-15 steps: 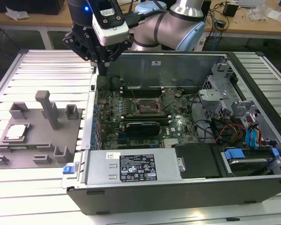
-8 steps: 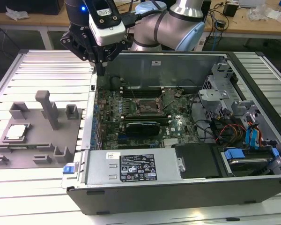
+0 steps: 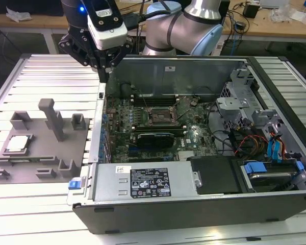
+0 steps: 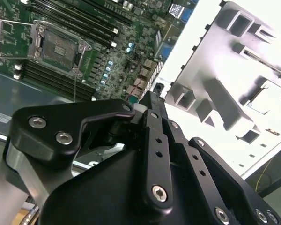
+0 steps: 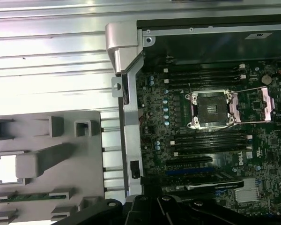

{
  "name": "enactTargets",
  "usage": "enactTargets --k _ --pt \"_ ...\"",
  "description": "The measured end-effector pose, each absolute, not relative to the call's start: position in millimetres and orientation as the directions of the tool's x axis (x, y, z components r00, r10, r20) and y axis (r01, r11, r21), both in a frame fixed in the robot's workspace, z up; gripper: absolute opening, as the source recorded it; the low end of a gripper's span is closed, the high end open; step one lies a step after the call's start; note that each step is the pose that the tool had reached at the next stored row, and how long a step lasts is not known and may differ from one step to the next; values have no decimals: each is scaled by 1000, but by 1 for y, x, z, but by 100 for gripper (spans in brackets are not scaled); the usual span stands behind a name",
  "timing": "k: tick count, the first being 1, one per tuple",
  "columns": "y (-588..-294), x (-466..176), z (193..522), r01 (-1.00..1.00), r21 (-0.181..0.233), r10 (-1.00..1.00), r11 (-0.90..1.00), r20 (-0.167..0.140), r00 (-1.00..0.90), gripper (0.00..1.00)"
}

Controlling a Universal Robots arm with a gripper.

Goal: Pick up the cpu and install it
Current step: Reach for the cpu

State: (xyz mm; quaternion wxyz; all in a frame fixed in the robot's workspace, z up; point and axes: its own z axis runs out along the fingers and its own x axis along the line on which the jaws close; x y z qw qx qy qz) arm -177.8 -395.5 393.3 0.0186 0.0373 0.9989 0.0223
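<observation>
The cpu (image 3: 18,144) is a small silvery square lying flat in a pocket of the grey fixture plate (image 3: 41,163), outside the computer case on the exterior view's left. It shows as a bright square (image 5: 7,168) in the first wrist view, partly behind a grey post. My gripper (image 3: 103,74) hangs above the case's side wall near the back corner, well above and away from the cpu. Its fingers are shut with nothing between them. The open socket (image 3: 160,116) with its metal frame (image 5: 210,108) sits mid-motherboard.
The open computer case (image 3: 194,204) lies on a slatted aluminium table (image 3: 30,76). Upright grey blocks and a tall post (image 3: 53,120) stand on the fixture plate. Memory slots flank the socket; cables and drive bays (image 3: 265,148) fill the case on the exterior view's right.
</observation>
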Motion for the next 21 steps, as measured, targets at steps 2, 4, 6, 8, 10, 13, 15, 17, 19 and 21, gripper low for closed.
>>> enactTargets --k 2,4,6,8,10,13,15,17,19,21 --pt "-395 -182 393 73 46 75 996 -37 -996 11" --pt "-395 -185 393 74 46 75 996 -37 -996 11" --pt "-395 -188 393 74 46 75 996 -38 -996 11" --pt "-395 -191 393 74 46 75 996 -39 -996 11" --pt "-395 -196 393 73 46 75 996 -40 -996 11" --pt "-395 -201 393 73 46 75 996 -41 -996 11" --pt "-395 -204 393 73 46 75 996 -42 -996 11" --pt "-395 -208 393 73 46 75 996 -43 -996 11" --pt "-395 -211 393 73 46 75 996 -44 -996 11" --pt "-395 -217 393 73 47 75 996 -45 -996 11"
